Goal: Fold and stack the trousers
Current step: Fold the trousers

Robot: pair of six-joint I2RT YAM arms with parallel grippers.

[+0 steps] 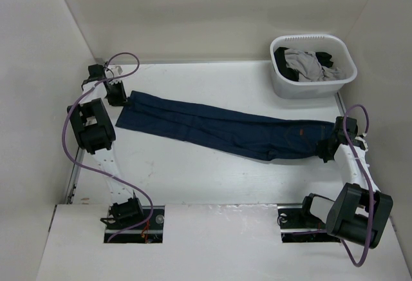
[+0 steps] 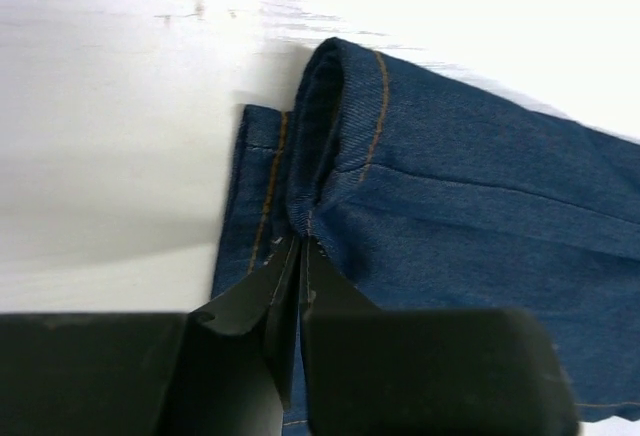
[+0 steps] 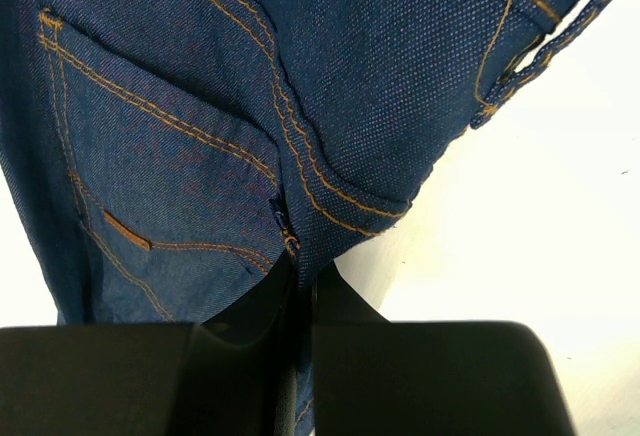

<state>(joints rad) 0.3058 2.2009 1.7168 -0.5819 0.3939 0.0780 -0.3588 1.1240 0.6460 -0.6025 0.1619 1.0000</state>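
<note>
The dark navy jeans (image 1: 219, 128) lie stretched in a long band across the white table, leg hems at the left, waist at the right. My left gripper (image 1: 118, 94) is shut on the hem end of the jeans (image 2: 420, 206); its jaws pinch the cuff fold. My right gripper (image 1: 326, 147) is shut on the waist end of the jeans (image 3: 200, 136), pinched beside a back pocket with orange stitching. Both ends sit at or just above the table.
A white basket (image 1: 280, 82) at the back right holds a light grey garment (image 1: 308, 64) and a black garment (image 1: 284, 60). White walls close the left, back and right sides. Bare table (image 1: 206, 178) lies in front of the jeans.
</note>
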